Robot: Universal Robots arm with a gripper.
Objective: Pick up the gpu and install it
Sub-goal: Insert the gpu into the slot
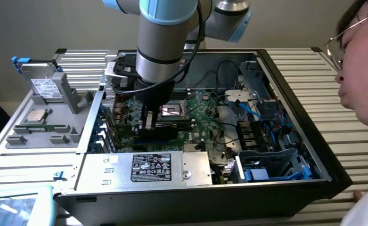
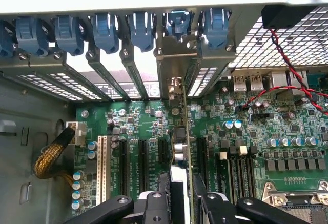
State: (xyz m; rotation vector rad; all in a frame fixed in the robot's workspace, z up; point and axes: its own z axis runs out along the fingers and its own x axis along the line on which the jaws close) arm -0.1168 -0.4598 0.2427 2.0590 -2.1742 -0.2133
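The gpu point(image 2: 180, 147) stands on edge over the motherboard point(image 2: 246, 137), seen edge-on in the wrist view as a thin green board with small cylindrical capacitors on one face, its metal bracket point(image 2: 177, 62) reaching up to the row of rear slot openings. It sits in line with the black expansion slots point(image 2: 143, 165), between two of them, its lower edge at or in a slot; whether it is fully seated cannot be told. The gripper point(image 2: 180, 203) clamps the gpu by its near end, one black finger point(image 2: 163, 196) pressed to each face of the card. In the exterior view the arm point(image 1: 165, 42) descends into the open case point(image 1: 297, 117), and the gripper point(image 1: 149, 120) with the card lies low over the board, just beside the bare CPU socket point(image 1: 171, 110). Blue slot latches point(image 2: 105, 29) line the rear wall above the card. A red and black wire pair point(image 2: 287, 65) crosses the board near the rear ports, and a braided yellow cable point(image 2: 51, 155) plugs in near the white slot point(image 2: 101, 165). Outside the case, at the exterior view's left, a grey tray point(image 1: 39, 117) bears a drive and a chip. A person point(image 1: 363, 61) in glasses leans in at the exterior view's right.
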